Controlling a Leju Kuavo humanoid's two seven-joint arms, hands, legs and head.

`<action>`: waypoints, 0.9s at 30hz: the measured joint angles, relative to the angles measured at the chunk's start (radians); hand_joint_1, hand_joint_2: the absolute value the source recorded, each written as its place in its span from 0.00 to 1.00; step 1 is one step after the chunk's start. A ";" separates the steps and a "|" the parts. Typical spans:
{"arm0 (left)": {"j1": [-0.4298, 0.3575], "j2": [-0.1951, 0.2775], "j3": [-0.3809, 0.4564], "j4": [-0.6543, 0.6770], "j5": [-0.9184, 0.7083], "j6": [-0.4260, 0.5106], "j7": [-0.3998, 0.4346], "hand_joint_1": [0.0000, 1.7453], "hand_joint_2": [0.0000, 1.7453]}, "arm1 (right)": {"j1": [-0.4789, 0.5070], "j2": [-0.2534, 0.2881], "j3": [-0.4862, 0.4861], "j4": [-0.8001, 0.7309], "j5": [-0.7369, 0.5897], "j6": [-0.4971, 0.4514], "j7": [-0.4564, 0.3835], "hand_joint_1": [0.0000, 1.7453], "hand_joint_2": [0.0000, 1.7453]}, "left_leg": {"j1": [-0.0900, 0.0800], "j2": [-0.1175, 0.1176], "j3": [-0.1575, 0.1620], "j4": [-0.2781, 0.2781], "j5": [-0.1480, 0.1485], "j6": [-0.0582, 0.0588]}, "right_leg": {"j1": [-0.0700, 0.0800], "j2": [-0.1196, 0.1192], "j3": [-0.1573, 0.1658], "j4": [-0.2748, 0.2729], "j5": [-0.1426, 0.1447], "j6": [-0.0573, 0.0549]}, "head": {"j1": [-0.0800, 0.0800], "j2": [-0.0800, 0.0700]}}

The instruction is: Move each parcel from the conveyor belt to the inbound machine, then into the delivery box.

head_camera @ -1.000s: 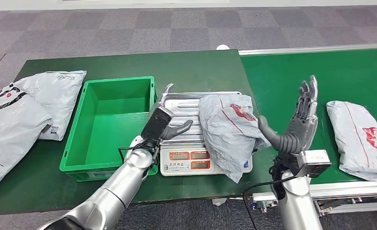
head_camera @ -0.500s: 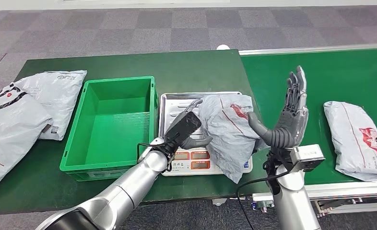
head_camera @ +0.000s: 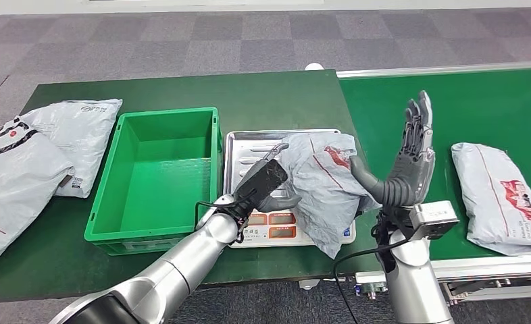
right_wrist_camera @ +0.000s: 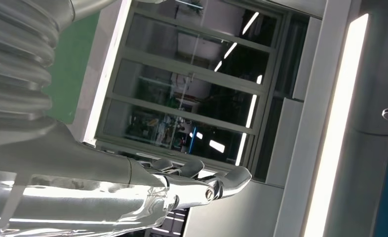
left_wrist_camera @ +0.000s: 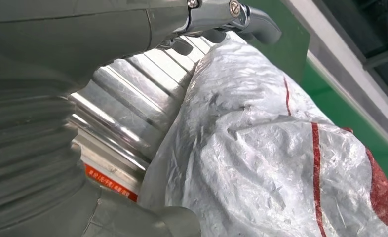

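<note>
A crumpled grey parcel with red print lies on the steel tray of the inbound machine, a scale with orange displays; it hangs over the scale's right front corner. My left hand is at the parcel's left edge, fingers stretched above it and thumb below, not closed. In the left wrist view the parcel lies just beyond the fingers, above the ribbed tray. My right hand is raised to the parcel's right, open and holding nothing. The green delivery box stands empty left of the scale.
A second grey parcel lies on the green conveyor belt at the right. More grey parcels lie on the dark green table left of the box. Grey carpet lies beyond the table.
My left hand moved right from the box's rim to the parcel's left edge. My right hand rose and drew slightly left. The parcel on the belt drifted a little left.
</note>
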 joint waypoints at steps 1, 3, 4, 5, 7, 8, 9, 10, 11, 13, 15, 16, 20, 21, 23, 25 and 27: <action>-0.003 0.000 -0.018 0.000 0.016 0.002 0.009 0.00 1.00 | -0.006 0.000 0.003 0.003 0.000 0.006 0.003 0.00 1.00 | 0.000 0.000 0.000 0.000 0.000 0.000 | 0.000 0.000 0.000 0.000 0.000 0.000 | 0.000 0.000; -0.006 0.000 -0.057 0.001 0.045 0.005 0.029 0.00 1.00 | -0.019 0.002 0.011 0.011 0.000 0.018 0.011 0.00 1.00 | 0.000 0.000 0.000 0.000 0.000 0.000 | 0.000 0.000 0.000 0.000 0.000 0.000 | 0.000 0.000; -0.006 0.000 -0.078 0.000 0.055 0.006 0.039 0.00 1.00 | -0.025 0.004 0.013 0.015 0.001 0.024 0.016 0.00 1.00 | 0.000 0.000 0.000 0.000 0.000 0.000 | 0.000 0.000 0.000 0.000 0.000 0.000 | 0.000 0.000; -0.006 0.000 -0.099 0.000 0.066 0.007 0.047 0.00 1.00 | -0.032 0.006 0.014 0.019 0.004 0.029 0.021 0.00 1.00 | 0.000 0.000 0.000 0.000 0.000 0.000 | 0.000 0.000 0.000 0.000 0.000 0.000 | 0.000 0.000; -0.006 -0.001 -0.148 0.000 0.090 0.006 0.064 0.00 1.00 | -0.044 0.012 0.015 0.027 0.009 0.040 0.028 0.00 1.00 | 0.000 0.000 0.000 0.000 0.000 0.000 | 0.000 0.000 0.000 0.000 0.000 0.000 | 0.000 0.000; -0.005 -0.001 -0.177 0.000 0.103 0.000 0.077 0.00 1.00 | -0.048 0.015 0.015 0.030 0.013 0.046 0.029 0.00 1.00 | 0.000 0.000 0.000 0.000 0.000 0.000 | 0.000 0.000 0.000 0.000 0.000 0.000 | 0.000 0.000; -0.005 -0.001 -0.211 0.000 0.116 -0.010 0.094 0.00 1.00 | -0.052 0.018 0.015 0.034 0.017 0.051 0.031 0.00 1.00 | 0.000 0.000 0.000 0.000 0.000 0.000 | 0.000 0.000 0.000 0.000 0.000 0.000 | 0.000 0.000; -0.004 -0.001 -0.246 0.000 0.127 -0.020 0.116 0.00 1.00 | -0.054 0.020 0.015 0.037 0.022 0.055 0.033 0.00 1.00 | 0.000 0.000 0.000 0.000 0.000 0.000 | 0.000 0.000 0.000 0.000 0.000 0.000 | 0.000 0.000; -0.002 -0.001 -0.283 0.001 0.139 -0.027 0.138 0.00 1.00 | -0.055 0.023 0.015 0.040 0.028 0.059 0.035 0.00 1.00 | 0.000 0.000 0.000 0.000 0.000 0.000 | 0.000 0.000 0.000 0.000 0.000 0.000 | 0.000 0.000; 0.004 0.000 -0.348 0.003 0.167 -0.025 0.175 0.00 1.00 | -0.056 0.027 0.015 0.045 0.038 0.067 0.041 0.00 1.00 | 0.000 0.000 0.000 0.000 0.000 0.000 | 0.000 0.000 0.000 0.000 0.000 0.000 | 0.000 0.000; 0.008 0.000 -0.394 0.010 0.193 -0.019 0.190 0.00 1.00 | -0.059 0.032 0.015 0.050 0.044 0.075 0.047 0.00 1.00 | 0.000 -0.001 0.000 0.000 0.000 0.000 | 0.000 -0.001 0.000 0.000 0.000 0.000 | 0.000 0.000; 0.007 0.000 -0.411 0.015 0.200 -0.020 0.191 0.00 1.00 | -0.062 0.035 0.015 0.053 0.046 0.079 0.049 0.00 1.00 | 0.000 -0.001 0.000 0.000 0.000 0.000 | 0.000 -0.001 0.000 0.000 0.000 0.000 | 0.000 0.000; -0.007 0.000 -0.458 0.033 0.213 -0.028 0.191 0.00 1.00 | -0.072 0.045 0.015 0.064 0.053 0.092 0.060 0.00 1.00 | 0.000 -0.002 0.001 0.000 0.000 0.000 | 0.000 -0.002 0.002 0.000 -0.001 0.000 | 0.000 0.000; -0.009 0.000 -0.465 0.036 0.217 -0.028 0.192 0.00 1.00 | -0.074 0.047 0.015 0.066 0.054 0.094 0.061 0.00 1.00 | 0.000 -0.002 0.001 0.000 0.000 0.000 | 0.000 -0.003 0.002 0.000 -0.001 0.000 | 0.000 0.000; -0.012 0.000 -0.474 0.039 0.223 -0.027 0.192 0.00 1.00 | -0.078 0.050 0.015 0.071 0.056 0.097 0.062 0.00 1.00 | 0.000 -0.002 0.002 0.000 0.000 0.000 | 0.000 -0.003 0.003 0.000 -0.001 0.000 | 0.000 0.000; -0.014 0.000 -0.483 0.041 0.230 -0.024 0.191 0.00 1.00 | -0.083 0.053 0.015 0.074 0.059 0.098 0.063 0.00 1.00 | 0.000 -0.002 0.002 0.000 0.000 0.000 | 0.000 -0.003 0.004 0.000 -0.001 0.000 | 0.000 0.000; -0.014 0.000 -0.487 0.043 0.236 -0.016 0.187 0.00 1.00 | -0.086 0.055 0.015 0.076 0.060 0.100 0.065 0.00 1.00 | 0.000 -0.002 0.002 0.000 0.000 0.000 | 0.000 -0.003 0.004 0.000 -0.001 0.000 | 0.000 0.000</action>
